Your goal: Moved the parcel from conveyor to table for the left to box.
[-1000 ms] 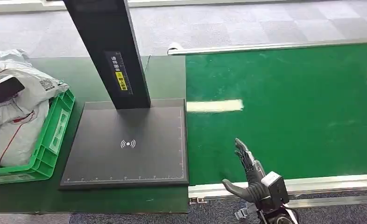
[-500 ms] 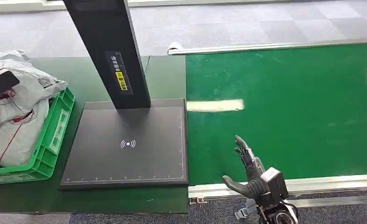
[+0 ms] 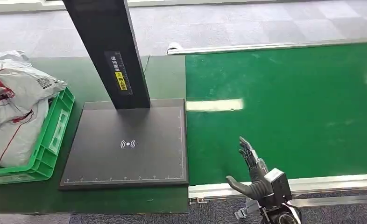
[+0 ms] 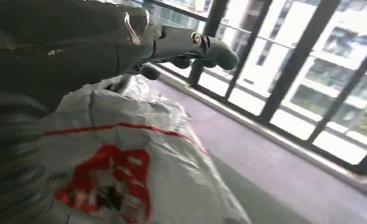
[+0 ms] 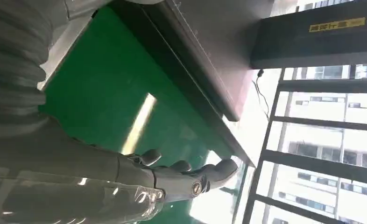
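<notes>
Right hand (image 3: 253, 173) fingers spread, empty, over conveyor (image 3: 284, 107), left hand (image 4: 102, 42) fingers extended above parcel (image 3: 13, 91)

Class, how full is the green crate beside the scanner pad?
Overfull: white parcels are piled in the green crate and rise above its rim, heaped toward the far side.

A dark green tabletop (image 3: 86, 198) carries a flat black scanner base (image 3: 130, 144) with a tall black post (image 3: 108, 51) rising from its far edge. Left of the scanner base, a green plastic crate (image 3: 55, 135) sits on the tabletop, piled with white parcels (image 3: 13, 98). Right of the scanner base, touching its edge, runs the bright green conveyor belt (image 3: 289, 107).
</notes>
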